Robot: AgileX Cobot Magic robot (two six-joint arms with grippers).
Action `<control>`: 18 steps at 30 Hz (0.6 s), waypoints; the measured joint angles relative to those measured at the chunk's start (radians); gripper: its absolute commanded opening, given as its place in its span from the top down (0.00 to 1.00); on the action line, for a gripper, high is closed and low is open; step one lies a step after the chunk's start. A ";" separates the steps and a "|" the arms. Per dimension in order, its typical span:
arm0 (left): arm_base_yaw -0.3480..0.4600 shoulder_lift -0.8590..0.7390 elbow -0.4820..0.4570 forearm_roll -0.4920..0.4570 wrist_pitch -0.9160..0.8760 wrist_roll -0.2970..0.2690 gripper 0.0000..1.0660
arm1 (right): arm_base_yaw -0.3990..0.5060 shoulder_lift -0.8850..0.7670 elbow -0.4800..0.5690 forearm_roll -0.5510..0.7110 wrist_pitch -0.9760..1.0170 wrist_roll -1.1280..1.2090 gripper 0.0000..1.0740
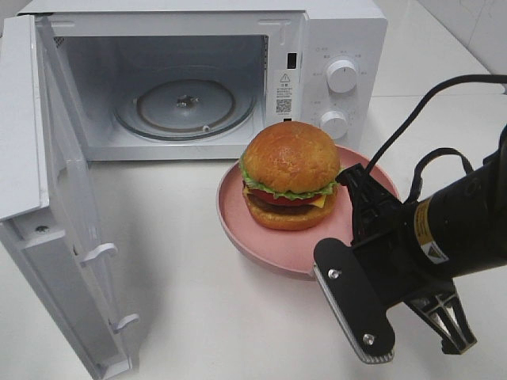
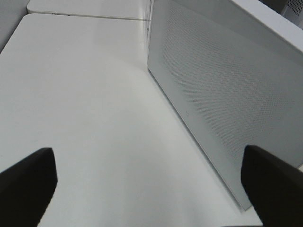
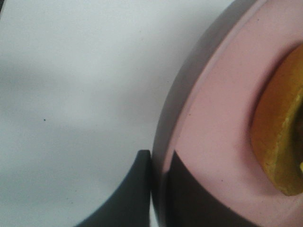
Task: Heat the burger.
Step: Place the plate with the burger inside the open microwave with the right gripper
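Indoors, white tabletop [image 1: 198, 301], open microwave [image 1: 348, 39], burger [image 1: 290, 174] on pink plate [image 1: 261, 237]; right gripper [image 3: 160, 163] pinching plate rim; left gripper [image 2: 147, 156] spread

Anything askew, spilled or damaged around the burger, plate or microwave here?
Nothing stands out. The burger sits upright and intact on the pink plate, with no spill on the table. The microwave door is open and its glass turntable lies flat inside. The right gripper has its jaws closed on the plate's rim.
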 measured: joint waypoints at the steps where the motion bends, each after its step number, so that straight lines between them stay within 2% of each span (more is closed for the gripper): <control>1: 0.000 0.000 0.000 0.000 0.000 0.000 0.08 | 0.000 0.000 0.000 0.000 0.000 0.000 1.00; 2: 0.000 0.000 0.000 0.000 0.000 0.000 0.08 | -0.026 0.001 -0.019 0.059 -0.005 -0.079 1.00; 6: 0.000 0.000 0.000 0.000 0.000 0.000 0.08 | -0.055 0.001 -0.045 0.144 -0.012 -0.196 1.00; 8: 0.000 0.000 0.000 0.000 0.000 0.000 0.08 | -0.079 0.001 -0.063 0.237 -0.025 -0.323 1.00; 9: 0.000 0.000 0.000 0.000 0.000 0.000 0.08 | -0.079 0.001 -0.063 0.237 -0.025 -0.323 1.00; 10: 0.000 0.000 0.000 0.000 0.000 0.000 0.08 | -0.091 0.001 -0.066 0.304 -0.027 -0.418 1.00; 11: 0.000 0.000 0.000 0.000 0.000 0.000 0.08 | -0.091 0.001 -0.066 0.304 -0.027 -0.418 1.00; 13: 0.000 0.000 0.000 0.000 0.000 0.000 0.08 | -0.114 0.002 -0.066 0.420 -0.026 -0.554 1.00; 18: 0.000 0.000 0.000 0.000 0.000 0.000 0.08 | -0.126 0.002 -0.066 0.470 -0.027 -0.614 1.00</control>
